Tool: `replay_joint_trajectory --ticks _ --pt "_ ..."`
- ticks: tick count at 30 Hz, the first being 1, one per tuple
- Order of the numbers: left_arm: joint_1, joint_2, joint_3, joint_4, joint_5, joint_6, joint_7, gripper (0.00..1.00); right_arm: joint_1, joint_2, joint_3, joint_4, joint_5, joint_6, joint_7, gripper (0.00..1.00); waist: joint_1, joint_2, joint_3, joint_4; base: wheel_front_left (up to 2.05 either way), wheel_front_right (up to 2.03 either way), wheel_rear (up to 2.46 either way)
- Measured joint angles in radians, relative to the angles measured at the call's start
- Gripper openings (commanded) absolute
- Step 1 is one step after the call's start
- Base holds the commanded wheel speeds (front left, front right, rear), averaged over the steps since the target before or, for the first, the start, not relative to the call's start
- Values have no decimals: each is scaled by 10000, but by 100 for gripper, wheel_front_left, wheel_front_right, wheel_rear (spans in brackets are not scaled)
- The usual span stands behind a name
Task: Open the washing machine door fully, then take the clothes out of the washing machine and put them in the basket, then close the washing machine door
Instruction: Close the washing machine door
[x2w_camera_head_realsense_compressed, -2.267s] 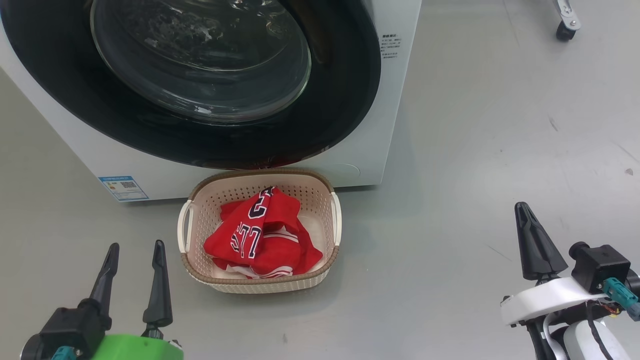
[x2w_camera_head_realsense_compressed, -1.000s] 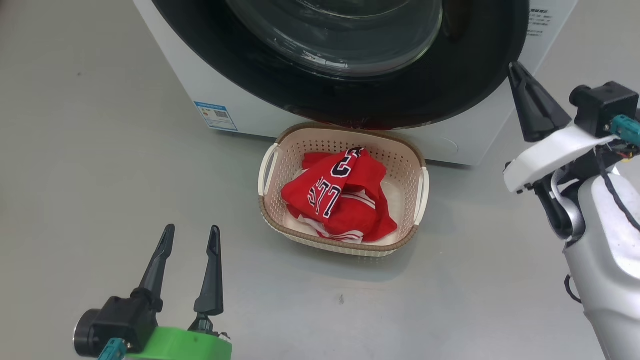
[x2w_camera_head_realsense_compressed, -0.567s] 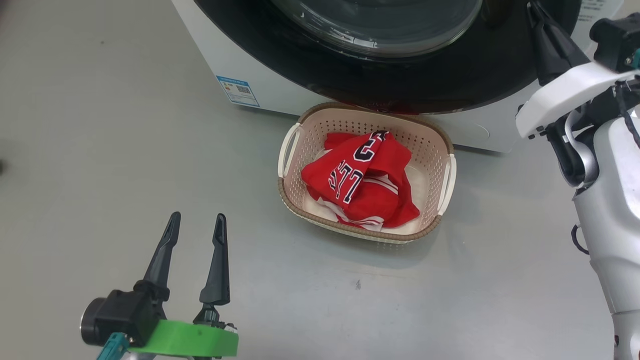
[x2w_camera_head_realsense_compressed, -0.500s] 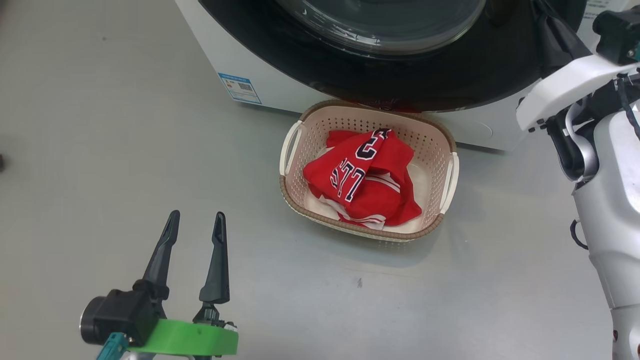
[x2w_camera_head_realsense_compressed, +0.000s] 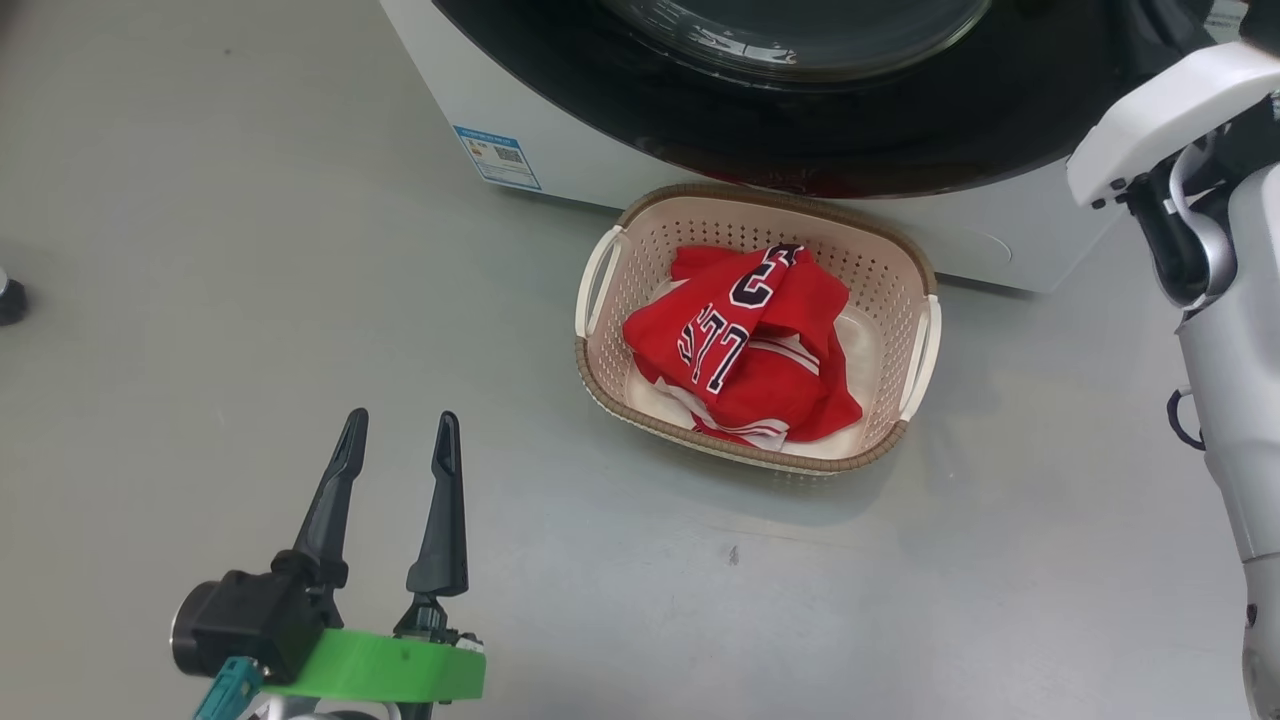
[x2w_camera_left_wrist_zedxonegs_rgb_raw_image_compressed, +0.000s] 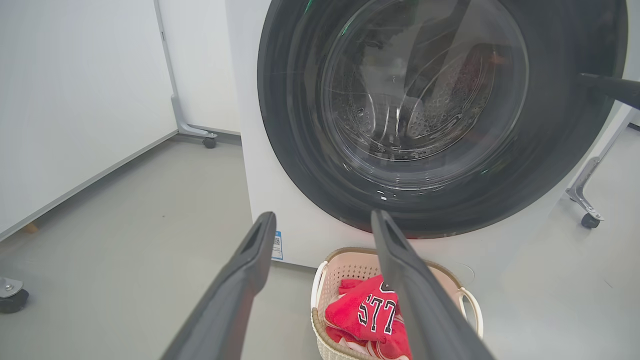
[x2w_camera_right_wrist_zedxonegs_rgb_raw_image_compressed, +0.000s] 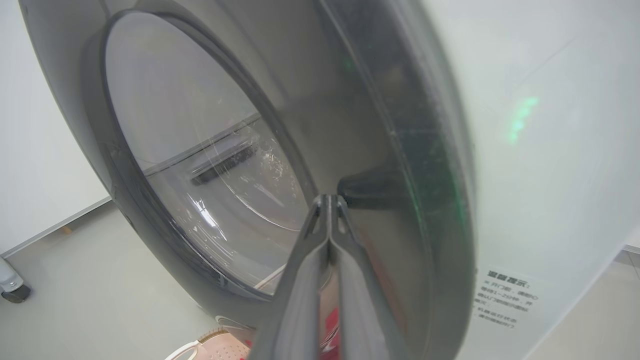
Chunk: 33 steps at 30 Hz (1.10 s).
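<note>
The white washing machine (x2w_camera_head_realsense_compressed: 560, 150) stands at the top of the head view, and its glossy black washing machine door (x2w_camera_head_realsense_compressed: 900, 130) lies against the front. On the floor just before it sits the cream basket (x2w_camera_head_realsense_compressed: 720, 225) with the red clothes (x2w_camera_head_realsense_compressed: 750, 350) heaped inside. My left gripper (x2w_camera_head_realsense_compressed: 400, 420) hovers open and empty over the floor, left of the basket and nearer to me. In the right wrist view my right gripper (x2w_camera_right_wrist_zedxonegs_rgb_raw_image_compressed: 328, 199) is shut on nothing, tips at the door (x2w_camera_right_wrist_zedxonegs_rgb_raw_image_compressed: 380, 125) face near its right rim. The left wrist view shows one of its fingers (x2w_camera_left_wrist_zedxonegs_rgb_raw_image_compressed: 610, 90) there.
My pale right forearm (x2w_camera_head_realsense_compressed: 1230, 300) rises along the right edge of the head view. Caster wheels (x2w_camera_left_wrist_zedxonegs_rgb_raw_image_compressed: 210, 142) of white panel frames stand left and right (x2w_camera_left_wrist_zedxonegs_rgb_raw_image_compressed: 590, 220) of the machine, another at the far left (x2w_camera_head_realsense_compressed: 10, 300). Grey floor surrounds the basket.
The head camera has turned, sliding the scene rightward and up. My right arm has risen toward the door, and its fingers have left the top of the head view. The left gripper stays open.
</note>
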Motion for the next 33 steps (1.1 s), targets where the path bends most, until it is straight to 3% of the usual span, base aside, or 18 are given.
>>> replay_joint_trajectory --ticks 16,33 --pt "-198 -35 -46 201 -12 0 -211 100 -911 -224 -221 1053 27 67 -274 0 0 0 181 237 0 0 0" --pt "-316 -58 -19 600 4 -2 -226 100 -1058 -224 355 1810 -79 140 -945 0 0 0 -62 139 0 0 0"
